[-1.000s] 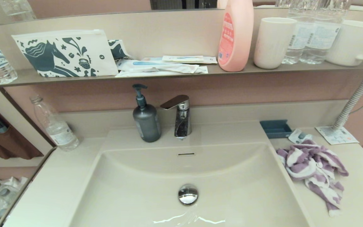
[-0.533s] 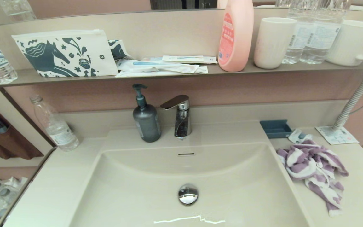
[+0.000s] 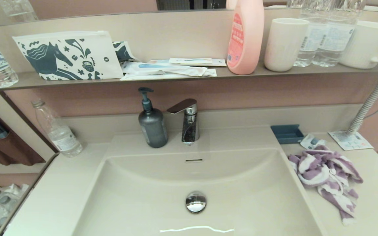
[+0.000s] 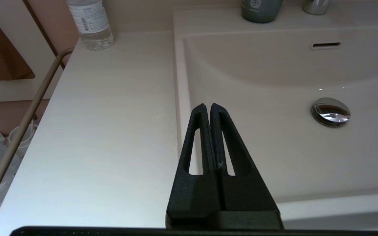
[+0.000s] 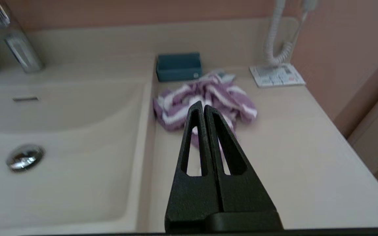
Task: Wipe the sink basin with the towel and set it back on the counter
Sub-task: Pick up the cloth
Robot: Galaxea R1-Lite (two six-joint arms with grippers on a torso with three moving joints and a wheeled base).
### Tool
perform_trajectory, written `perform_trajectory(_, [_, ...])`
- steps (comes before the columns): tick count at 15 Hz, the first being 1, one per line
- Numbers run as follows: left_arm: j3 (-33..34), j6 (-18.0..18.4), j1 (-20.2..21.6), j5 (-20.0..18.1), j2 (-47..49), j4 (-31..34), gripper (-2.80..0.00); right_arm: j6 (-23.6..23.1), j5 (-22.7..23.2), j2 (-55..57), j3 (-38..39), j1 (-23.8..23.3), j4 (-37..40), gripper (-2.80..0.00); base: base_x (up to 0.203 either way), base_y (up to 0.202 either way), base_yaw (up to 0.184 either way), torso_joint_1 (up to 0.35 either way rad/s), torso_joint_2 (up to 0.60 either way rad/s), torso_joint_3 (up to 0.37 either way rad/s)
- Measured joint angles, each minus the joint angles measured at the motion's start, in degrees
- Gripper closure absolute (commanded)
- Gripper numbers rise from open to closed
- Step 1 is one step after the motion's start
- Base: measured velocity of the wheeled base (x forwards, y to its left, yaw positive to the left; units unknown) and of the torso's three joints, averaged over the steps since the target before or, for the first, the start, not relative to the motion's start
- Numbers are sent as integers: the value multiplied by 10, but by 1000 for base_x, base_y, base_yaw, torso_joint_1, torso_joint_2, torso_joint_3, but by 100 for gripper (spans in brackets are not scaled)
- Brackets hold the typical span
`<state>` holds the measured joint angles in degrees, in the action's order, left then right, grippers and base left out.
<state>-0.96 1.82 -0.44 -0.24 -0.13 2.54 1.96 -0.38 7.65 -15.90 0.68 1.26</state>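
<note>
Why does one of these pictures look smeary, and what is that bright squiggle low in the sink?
Right wrist view: soft and smeared, so the towel and faucet lack crisp edges. Left wrist view: sharp, with the drain plug mirroring the room. Head view: the squiggle is glare on the sink basin, and the straight shelf bows towards the edges, which suggests a wide lens.

Bathroom vanity, looked like a hotel room. Cream sink basin with chrome drain plug lower centre, faucet and soap pump bottle behind it. Mirror along the top edge, shelf below it carried cups, water bottles, pink lotion bottle, wrapped toiletries. Coiled-cord wall unit at right.
</note>
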Motion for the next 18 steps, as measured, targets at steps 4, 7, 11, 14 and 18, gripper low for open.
perform_trajectory(4, [0, 0, 0, 0, 0, 0, 0, 33, -7, 142, -120, 15, -1, 0, 0, 0, 0, 0, 0, 0])
perform_trajectory(7, [0, 0, 0, 0, 0, 0, 0, 32, -20, 261, -189, 14, 0, 0, 0, 0, 0, 0, 0, 0])
perform_trajectory(11, [0, 0, 0, 0, 0, 0, 0, -36, -41, 410, -232, -62, 5, 0, 0, 0, 0, 0, 0, 0])
perform_trajectory(14, [0, 0, 0, 0, 0, 0, 0, -112, -52, 502, -242, -130, 15, 0, 0, 0, 0, 0, 0, 0])
perform_trajectory(18, [0, 0, 0, 0, 0, 0, 0, -179, -73, 570, -237, -151, 42, -280, 0, 0, 0, 0, 0, 0])
